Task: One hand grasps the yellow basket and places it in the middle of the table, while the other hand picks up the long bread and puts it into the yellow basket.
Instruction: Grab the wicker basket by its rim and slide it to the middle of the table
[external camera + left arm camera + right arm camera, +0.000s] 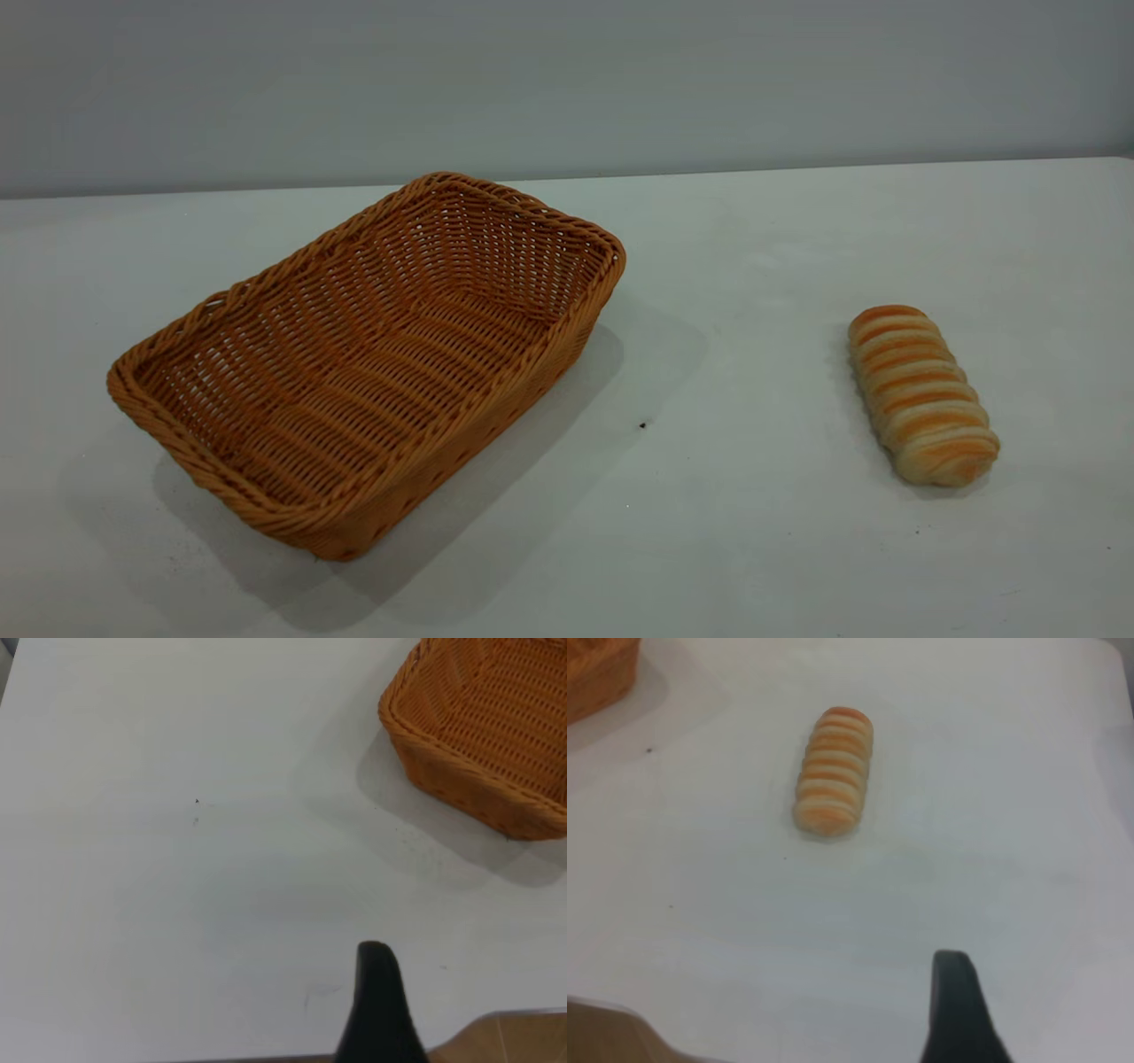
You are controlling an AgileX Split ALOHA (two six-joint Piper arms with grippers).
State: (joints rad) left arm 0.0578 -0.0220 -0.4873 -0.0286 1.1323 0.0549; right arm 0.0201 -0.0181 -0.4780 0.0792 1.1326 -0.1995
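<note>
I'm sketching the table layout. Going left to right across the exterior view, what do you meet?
The yellow basket → a small dark speck on the table → the long bread. No arm shows in this view.

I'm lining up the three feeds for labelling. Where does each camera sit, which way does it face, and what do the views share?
Exterior view: outside the rig, looking down across the table at the basket and bread; no arm shows.
Left wrist view: on the left arm, facing the basket's corner; one black finger shows.
Right wrist view: on the right arm, facing the bread; one finger shows.
Shared: basket in all three views; bread in the exterior and right wrist views.
</note>
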